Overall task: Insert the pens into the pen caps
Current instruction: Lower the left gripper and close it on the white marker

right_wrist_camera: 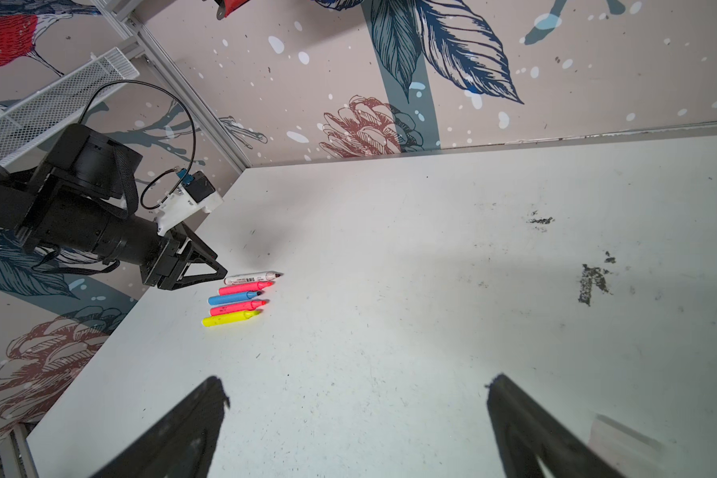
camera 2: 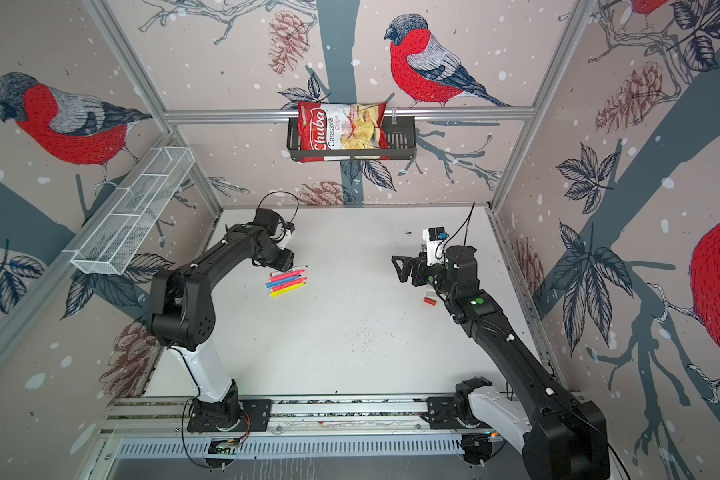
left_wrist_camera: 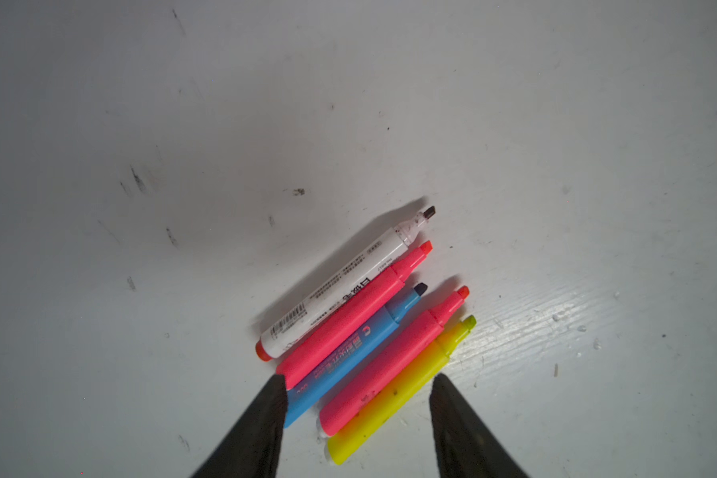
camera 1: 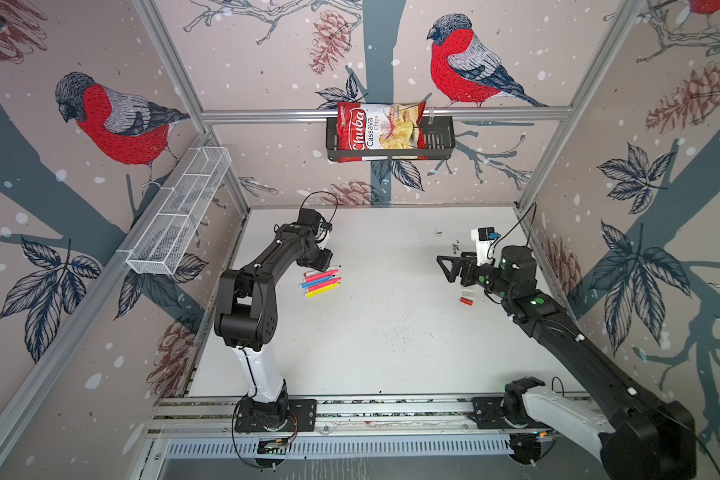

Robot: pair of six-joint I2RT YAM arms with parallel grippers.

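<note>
Step in hand, as I read it: pick one pen out of the row w/ my left claw (left_wrist_camera: 359, 385). It's open, holding nothing, hovering over the tail ends of the pens (camera 1: 321, 283). They lie side by side, touching, on the left of the tabletop (camera 1: 391, 340), bare tips pointing right. Far to near: white pen (left_wrist_camera: 340, 289), pink pen (left_wrist_camera: 348, 318), blue pen (left_wrist_camera: 344, 360), red-pink pen (left_wrist_camera: 390, 360), yellow pen (left_wrist_camera: 394, 397).

Problem: in the left wrist view my fingertips straddle blue, red-pink and yellow together. Closing here would prob. pinch a bundle or scatter the row. Better to go for an outer one, e.g. the yellow pen on the near edge. One finger goes outside the row. The other needs a gap, so maybe nudge yellow off its neighbour first, then close across that barrel only. Grip near the tail, not the felt end, b/c the tip must stay free for the cap. Round barrel, so squeeze square across or it'll roll.

My right claw (camera 1: 443, 266) is wide open, empty, hovering on the right side, well apart from the pens. The caps lie on the tabletop just beside it, on its near side: red cap (camera 1: 466, 301) and whitish cap (camera 1: 467, 294), touching or nearly. Can't tell which way their open ends face, so check that before pickup.
</note>
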